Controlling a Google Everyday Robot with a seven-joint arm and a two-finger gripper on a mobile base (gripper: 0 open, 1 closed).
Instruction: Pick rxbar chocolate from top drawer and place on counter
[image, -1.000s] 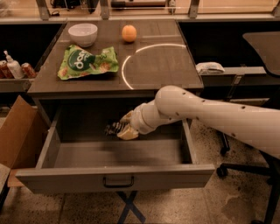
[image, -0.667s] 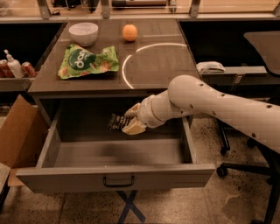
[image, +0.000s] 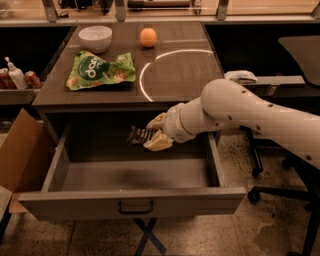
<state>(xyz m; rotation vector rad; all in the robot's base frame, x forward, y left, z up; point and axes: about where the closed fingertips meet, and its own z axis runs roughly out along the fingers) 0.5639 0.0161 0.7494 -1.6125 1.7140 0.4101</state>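
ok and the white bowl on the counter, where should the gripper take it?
The white bowl sits upright, mouth open: come from straight above and pinch its rim, one finger inside, one outside. Probably the side facing the orange, since the green bag lies close in front. The gripper is over the open top drawer, shut on the rxbar chocolate.

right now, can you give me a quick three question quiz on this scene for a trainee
1. True or false: the drawer stands open.
2. Pick one: the tool, inside the drawer space and above its floor, grips A a spoon, B a dark snack bar, C a cup.
3. Fill in: the green bag lies on the ___.

Key: 1 true. 2 B. 3 counter.
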